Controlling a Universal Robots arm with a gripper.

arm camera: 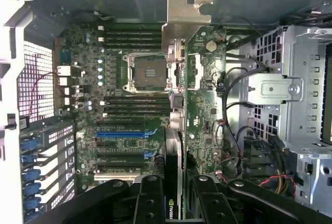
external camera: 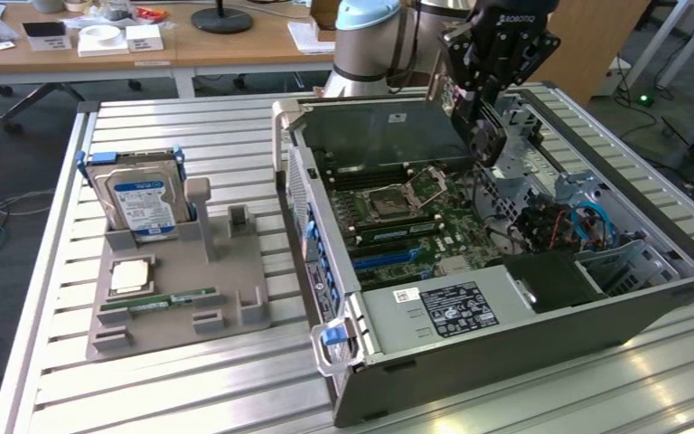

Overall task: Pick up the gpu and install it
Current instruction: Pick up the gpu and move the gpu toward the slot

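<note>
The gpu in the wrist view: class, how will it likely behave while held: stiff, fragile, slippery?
Probably stiff: the gpu runs straight out from the gripper, no sag. Likely fragile: a thin card, seen edge-on. Gripped at one end, it could pivot if it bumps the motherboard.

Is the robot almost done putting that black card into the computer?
About halfway. Done: the gpu is picked up, clamped edge-on in the gripper. In hand: it hangs over the motherboard inside the open computer case. Left: the card is not in any slot yet, and the blue slot is bare.
</note>
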